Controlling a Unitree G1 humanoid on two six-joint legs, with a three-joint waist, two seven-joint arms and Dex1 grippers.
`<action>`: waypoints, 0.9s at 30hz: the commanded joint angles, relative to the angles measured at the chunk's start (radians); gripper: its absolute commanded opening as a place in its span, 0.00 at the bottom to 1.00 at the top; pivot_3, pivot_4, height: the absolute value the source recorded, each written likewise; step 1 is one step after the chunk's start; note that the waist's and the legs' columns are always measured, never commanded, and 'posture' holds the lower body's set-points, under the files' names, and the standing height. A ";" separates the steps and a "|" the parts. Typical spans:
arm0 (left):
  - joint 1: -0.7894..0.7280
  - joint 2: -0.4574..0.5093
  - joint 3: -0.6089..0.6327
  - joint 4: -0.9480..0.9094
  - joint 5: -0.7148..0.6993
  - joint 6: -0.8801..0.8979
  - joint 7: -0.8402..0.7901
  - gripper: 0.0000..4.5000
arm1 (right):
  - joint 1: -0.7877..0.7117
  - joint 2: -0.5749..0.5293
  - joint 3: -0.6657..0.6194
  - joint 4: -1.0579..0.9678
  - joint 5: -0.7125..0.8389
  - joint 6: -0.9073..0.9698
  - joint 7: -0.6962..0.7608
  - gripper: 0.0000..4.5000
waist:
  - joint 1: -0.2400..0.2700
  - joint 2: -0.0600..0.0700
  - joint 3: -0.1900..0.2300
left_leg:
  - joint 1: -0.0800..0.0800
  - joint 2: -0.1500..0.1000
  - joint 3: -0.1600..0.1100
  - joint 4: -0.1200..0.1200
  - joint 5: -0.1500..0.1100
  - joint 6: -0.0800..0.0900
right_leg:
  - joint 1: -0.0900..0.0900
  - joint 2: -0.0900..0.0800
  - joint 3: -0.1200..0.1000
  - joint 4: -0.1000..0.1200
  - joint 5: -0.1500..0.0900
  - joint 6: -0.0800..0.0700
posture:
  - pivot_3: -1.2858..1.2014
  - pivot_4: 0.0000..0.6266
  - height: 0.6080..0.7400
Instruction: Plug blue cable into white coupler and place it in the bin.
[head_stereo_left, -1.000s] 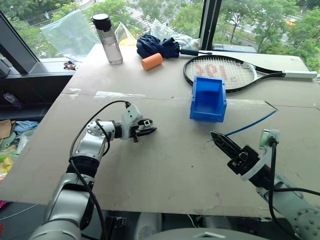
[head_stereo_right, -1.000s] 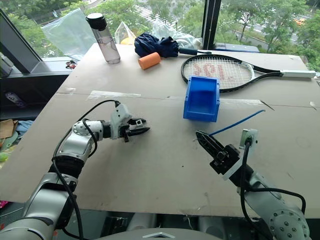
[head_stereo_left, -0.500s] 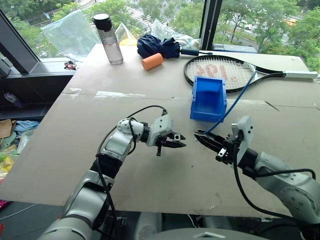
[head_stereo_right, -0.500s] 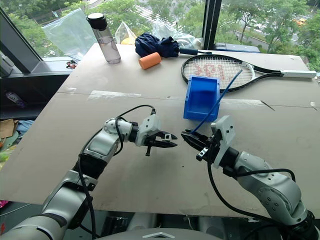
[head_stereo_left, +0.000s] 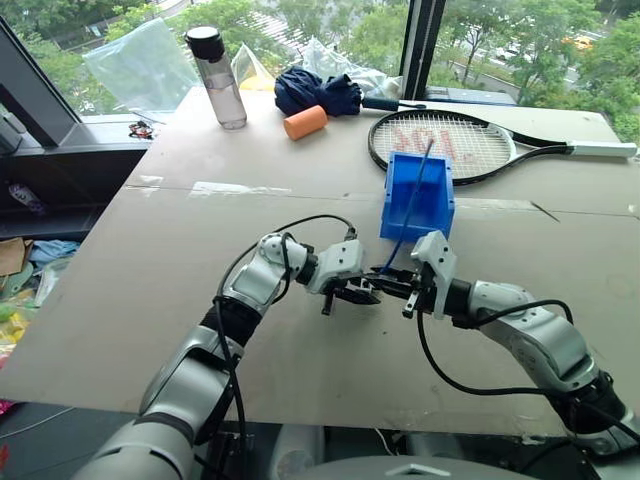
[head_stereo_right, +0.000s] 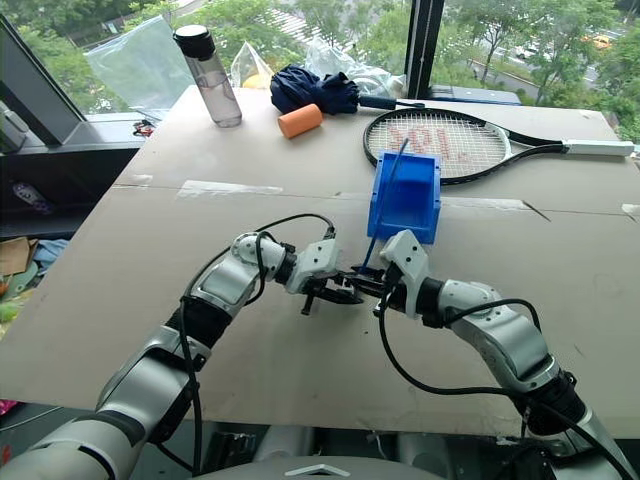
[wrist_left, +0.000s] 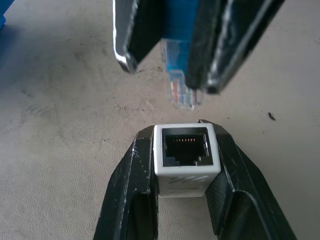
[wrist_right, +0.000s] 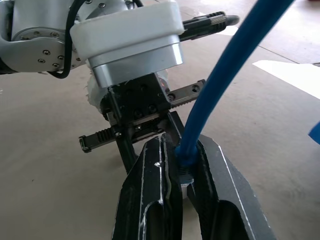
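- Two sets of fingers meet over the bench (head_stereo_left: 150, 300), and each one holds a small part. The left fingers (wrist_left: 186, 200) are closed snug on the white coupler (wrist_left: 186, 152), with its dark hole facing the plug.
- The right fingers (wrist_right: 175, 165) are pinched tight on the blue cable (wrist_right: 225, 85), just behind its clear plug (wrist_left: 181, 92).
- The plug hangs just in front of the hole and is not in yet. In the left wrist view it looks a little off to one side and a bit tilted. If it goes in crooked, it may hit the rim and not click.
- A hard push may make the coupler slip or turn in the left fingers, since it is so tiny.
- The plug may slide back between the right fingers if it gets stuck.
- The rest of the cable stands up and leans toward the bin (head_stereo_left: 417, 205), which sits on the bench just behind the two arms. The loose end may catch on the bin's wall and tug the plug away.
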 joint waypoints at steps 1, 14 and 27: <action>-0.029 -0.008 -0.003 -0.001 0.010 -0.018 -0.008 0.14 | -0.022 0.019 0.008 0.005 -0.041 -0.027 0.040 0.00 | 0.000 0.000 0.000 | 0.000 0.000 0.000 0.000 0.000 0.000 | 0.000 0.000 0.000 0.000 0.000 0.000 | 0.52 0.24 1.00; -0.040 -0.023 -0.010 0.013 0.033 -0.032 -0.021 0.14 | -0.071 0.069 0.043 0.126 -0.161 -0.028 0.129 0.00 | -0.001 0.000 0.000 | 0.001 0.000 0.000 0.000 0.000 0.000 | 0.000 0.000 0.000 0.001 0.000 0.000 | 0.52 0.24 1.00; -0.048 -0.025 -0.002 0.023 0.040 -0.036 -0.020 0.14 | -0.118 0.007 0.045 0.188 -0.231 -0.011 0.244 0.00 | 0.001 0.000 0.000 | 0.001 0.000 0.000 0.004 0.000 0.000 | 0.000 0.000 0.000 0.005 0.000 0.000 | 0.52 0.24 1.00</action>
